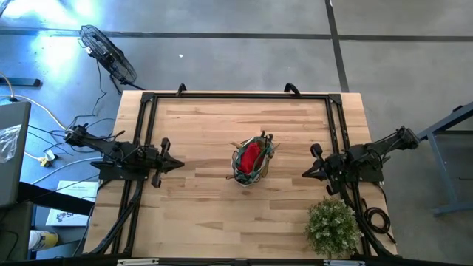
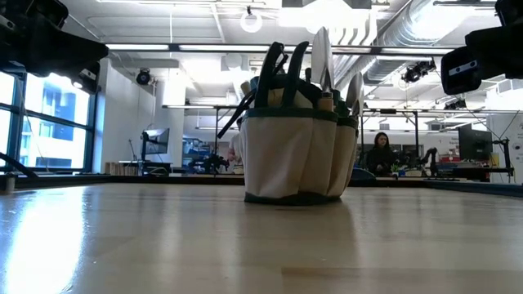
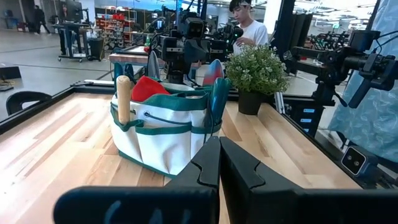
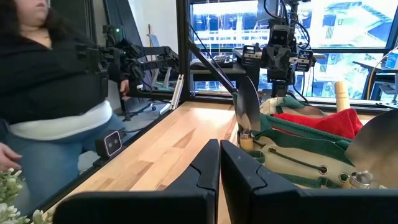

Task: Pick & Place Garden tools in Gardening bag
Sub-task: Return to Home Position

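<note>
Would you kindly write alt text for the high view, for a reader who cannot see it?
The gardening bag stands at the middle of the wooden table, holding a red fabric piece and garden tools. The left gripper and right gripper flank it without touching; a potted plant sits near the right arm.

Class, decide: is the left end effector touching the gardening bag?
Apart. The high view shows bare table between the left end effector and the gardening bag.

Robotics lab in open industrial hall. Pale wooden-plank table (image 1: pixel 207 214), black metal frame, on grey concrete floor (image 1: pixel 236 59). Black wire-cage fan (image 1: pixel 111 55) beside table. Beyond table: long workbenches, seated person (image 2: pixel 381 151), dark monitor (image 2: pixel 472 144). Above: exposed silver ceiling ducts (image 2: pixel 409 24).
</note>
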